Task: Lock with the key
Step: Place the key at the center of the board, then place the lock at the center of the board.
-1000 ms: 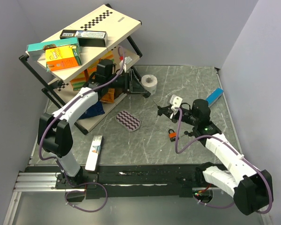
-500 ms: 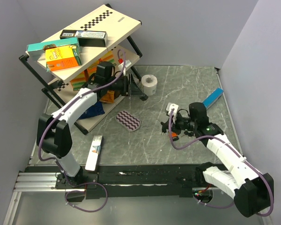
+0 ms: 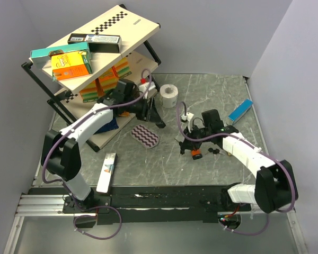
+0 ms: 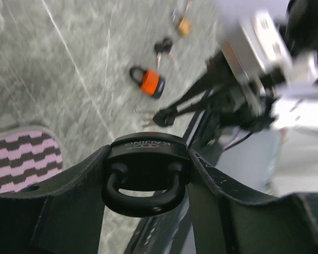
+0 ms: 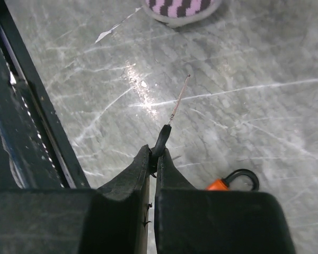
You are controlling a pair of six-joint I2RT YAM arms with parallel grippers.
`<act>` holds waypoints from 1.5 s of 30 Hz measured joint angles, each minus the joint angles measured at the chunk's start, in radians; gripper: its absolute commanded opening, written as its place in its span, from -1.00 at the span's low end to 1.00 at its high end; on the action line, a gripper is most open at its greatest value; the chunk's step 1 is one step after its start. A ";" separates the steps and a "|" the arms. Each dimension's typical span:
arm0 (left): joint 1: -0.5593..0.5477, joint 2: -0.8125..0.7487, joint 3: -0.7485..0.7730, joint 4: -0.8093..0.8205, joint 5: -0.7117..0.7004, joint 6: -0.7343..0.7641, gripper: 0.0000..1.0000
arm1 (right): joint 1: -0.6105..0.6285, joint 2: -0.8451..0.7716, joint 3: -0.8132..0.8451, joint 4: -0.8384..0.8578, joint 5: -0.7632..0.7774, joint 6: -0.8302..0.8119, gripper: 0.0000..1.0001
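Note:
My left gripper [image 3: 155, 113] is shut on a black padlock [image 4: 146, 153], shackle towards the camera, held above the table near the middle. My right gripper [image 3: 184, 143] is shut on the black head of a key [image 5: 162, 139]; its thin blade [image 5: 178, 99] points away over the table. In the left wrist view the key [image 4: 163, 116] hangs just beyond the padlock, apart from it. An orange padlock [image 3: 195, 154] lies on the table beside the right gripper; it also shows in the left wrist view [image 4: 148, 81] and the right wrist view [image 5: 223, 184].
A bunch of keys [image 3: 214, 152] lies right of the orange padlock. A pink striped pad [image 3: 146, 136], a toilet roll [image 3: 169, 94], a blue box [image 3: 239, 110] and a white box [image 3: 106, 172] lie around. A tilted rack [image 3: 95, 74] with boxes stands back left.
The right arm has moved down and nearer, carrying the key low beside the orange padlock. The left arm has moved nearer with the black padlock.

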 measured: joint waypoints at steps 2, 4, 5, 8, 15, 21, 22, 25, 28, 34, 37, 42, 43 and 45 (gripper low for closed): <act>-0.029 -0.003 -0.001 -0.040 -0.025 0.054 -0.98 | 0.000 0.037 0.005 0.004 0.001 0.044 -1.00; -0.071 -0.011 -0.003 -0.089 -0.060 0.116 -0.98 | 0.000 0.068 0.005 0.003 0.002 0.079 -1.00; -0.094 -0.013 -0.003 -0.112 -0.073 0.143 -0.98 | 0.000 0.090 0.006 0.002 0.004 0.100 -1.00; -0.165 -0.017 -0.003 -0.175 -0.111 0.217 -0.98 | -0.001 0.158 0.017 -0.002 0.016 0.156 -1.00; -0.218 -0.017 -0.021 -0.249 -0.168 0.283 -0.98 | -0.028 0.294 0.094 -0.008 0.021 0.234 -1.00; -0.210 0.013 -0.023 -0.301 -0.188 0.284 -0.98 | -0.055 0.405 0.151 -0.035 0.025 0.261 -0.97; -0.212 0.023 -0.023 -0.309 -0.190 0.283 -0.98 | -0.056 0.412 0.151 -0.039 0.025 0.262 -0.91; -0.222 0.061 -0.022 -0.330 -0.197 0.281 -0.98 | -0.060 0.430 0.156 -0.060 0.025 0.281 -0.60; -0.229 0.089 -0.016 -0.344 -0.206 0.274 -0.98 | -0.064 0.439 0.156 -0.077 0.022 0.303 -0.10; -0.236 0.142 0.030 -0.352 -0.212 0.242 -0.98 | -0.074 0.440 0.165 -0.097 0.018 0.351 0.39; -0.244 0.156 0.031 -0.351 -0.217 0.218 -0.98 | -0.088 0.439 0.174 -0.106 0.018 0.370 0.91; -0.262 0.184 0.031 -0.345 -0.222 0.167 -0.98 | -0.132 0.431 0.202 -0.102 0.018 0.425 0.99; -0.267 0.194 0.031 -0.344 -0.225 0.154 -0.98 | -0.140 0.425 0.204 -0.099 0.018 0.435 0.99; -0.277 0.214 0.031 -0.346 -0.232 0.134 -0.98 | -0.156 0.405 0.209 -0.089 0.019 0.457 0.99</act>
